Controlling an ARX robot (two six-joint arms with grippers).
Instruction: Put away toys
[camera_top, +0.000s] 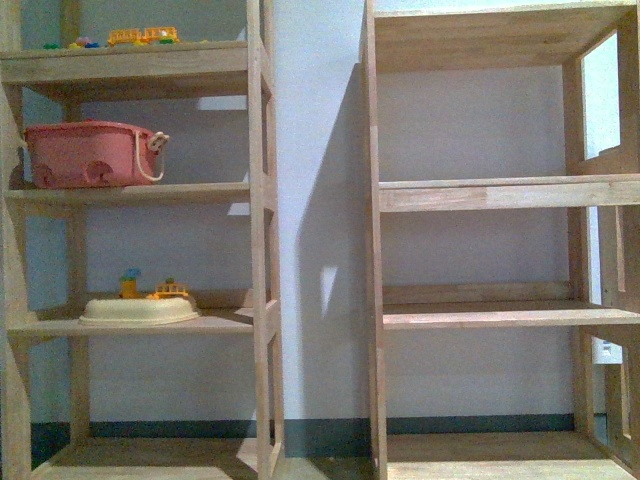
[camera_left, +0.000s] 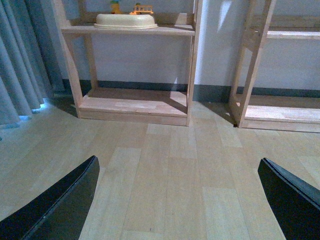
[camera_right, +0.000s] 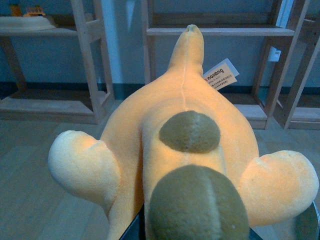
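Looking at it from the front, two wooden racks stand against the pale wall, the left rack (camera_top: 262, 240) and the right rack (camera_top: 372, 240) side by side with a strip of wall between them. On the left one a pink basket (camera_top: 90, 155) with a rope handle sits on the second shelf. A cream basin (camera_top: 140, 311) lies on the shelf below it, with a couple of small yellow playthings (camera_top: 168, 291) on top of it. More little yellow pieces (camera_top: 143, 36) line the top shelf. Neither arm shows from here.

From the left wrist, the left gripper (camera_left: 177, 161) hangs over the pale plank floor (camera_left: 165, 170). Its two black fingers (camera_left: 65, 205) sit out at the corners of the picture, spread wide, with only floorboards between them and nothing touching either one. Ahead is the foot of the left rack with the basin up on its shelf, and a grey curtain (camera_left: 20, 65) hangs off to one side.

From the right wrist, the plush toy (camera_right: 182, 145) fills almost everything. It has a yellow-orange fuzzy body, two pale stubby limbs sticking out either way, olive-brown patches down the middle, and a white printed tag (camera_right: 221, 76) near its far end. It sits right up against the right gripper (camera_right: 220, 229), clear of the floor and carried there. Only dark slivers of the fingers (camera_right: 134, 231) peek out from under the fabric, so the pincer is closed on the toy, though I cannot see how deep the hold goes. The racks stand well beyond it.
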